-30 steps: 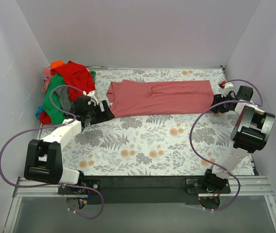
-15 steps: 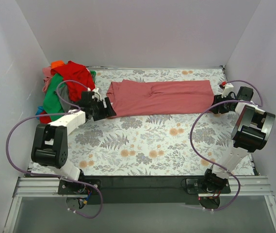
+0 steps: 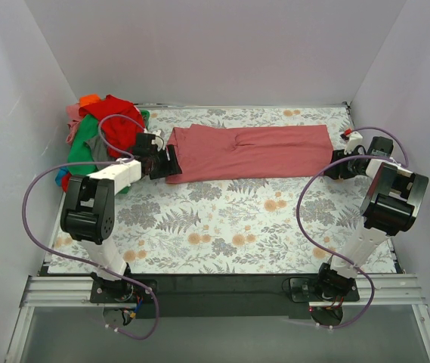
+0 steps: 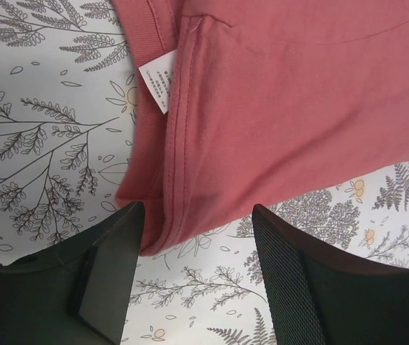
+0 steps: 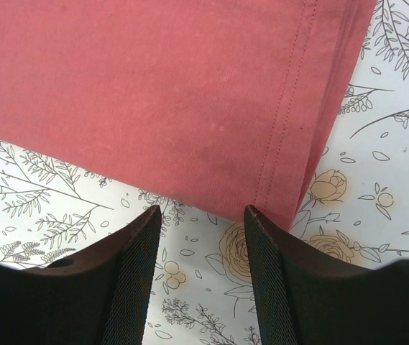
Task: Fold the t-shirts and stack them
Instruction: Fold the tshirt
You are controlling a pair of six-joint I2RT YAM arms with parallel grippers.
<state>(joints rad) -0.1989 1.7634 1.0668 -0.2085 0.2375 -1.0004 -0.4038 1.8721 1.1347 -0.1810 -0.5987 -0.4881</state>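
A: Status, left to right?
B: Left of the pink t-shirt [image 3: 252, 151], apart from it: heap of tees [image 3: 97, 140], red and green on top. Then left gripper [image 3: 168, 163] at the shirt's left end, jaws apart, straddling its near corner, not pinching. White neck tag [image 4: 155, 86] lies just beyond that corner.
A: Shirt itself?
B: Flat, folded into a long strip on the floral cover [image 3: 230, 219]. At its right end, right gripper [image 3: 337, 162], jaws apart, hem corner just ahead of the fingers, nothing held.
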